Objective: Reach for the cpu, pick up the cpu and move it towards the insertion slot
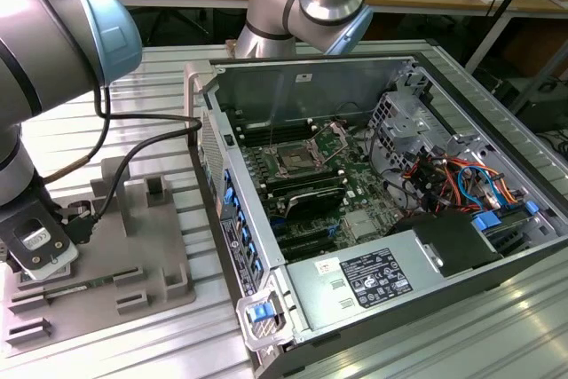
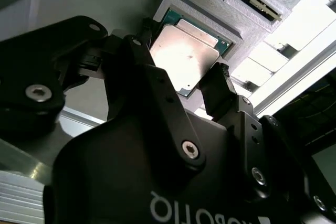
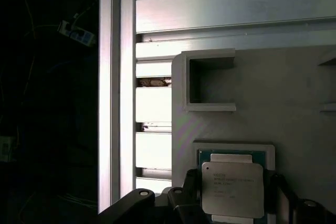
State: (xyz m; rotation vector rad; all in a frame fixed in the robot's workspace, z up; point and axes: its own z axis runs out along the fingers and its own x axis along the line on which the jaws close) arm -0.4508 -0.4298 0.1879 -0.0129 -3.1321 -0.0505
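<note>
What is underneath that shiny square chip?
The chip lies in a square pocket of a grey tray. The pocket's floor beneath it is hidden by the chip.

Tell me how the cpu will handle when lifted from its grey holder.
Probably stiff: the cpu is a flat metal-topped plate. Its shiny top looks slippery. Lying flat in a pocket of the holder, it likely won't roll but may catch if tilted.

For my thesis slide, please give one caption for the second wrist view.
Gripper close above the cpu, which lies flat in the recess of its grey holder.
</note>
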